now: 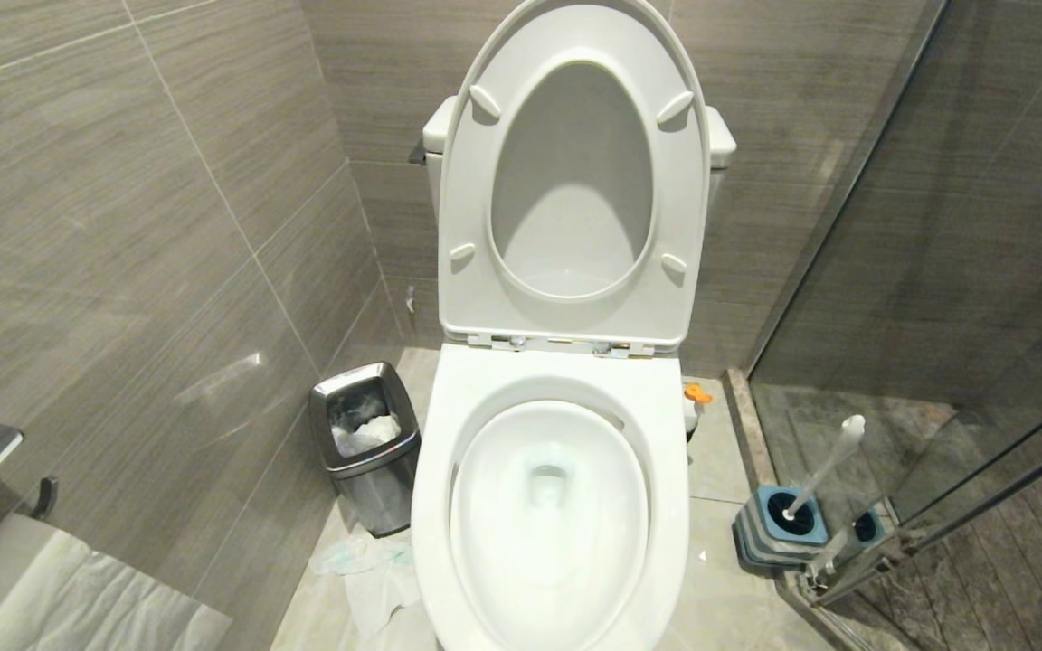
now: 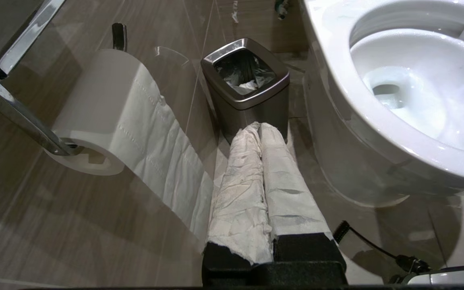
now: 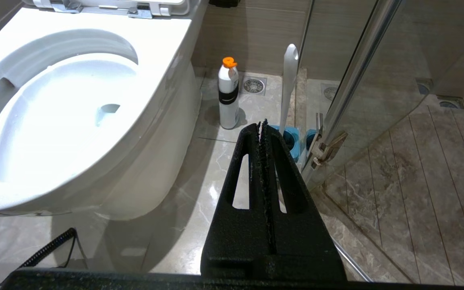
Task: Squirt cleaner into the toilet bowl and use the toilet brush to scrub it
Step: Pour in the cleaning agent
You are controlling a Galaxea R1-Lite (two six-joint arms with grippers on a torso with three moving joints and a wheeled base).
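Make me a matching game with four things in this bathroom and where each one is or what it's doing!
Things:
1. toilet brush
2. waste bin
3. toilet lid
4. cleaner bottle

Places or states:
A. raised, leaning back against the tank
B. standing in the blue holder by the glass door
C. on the floor between the toilet bowl and the left wall, lined with a bag
D. upright on the floor by the bowl's right side, orange cap on top

Pairs: 1-B, 2-C, 3-A, 4-D
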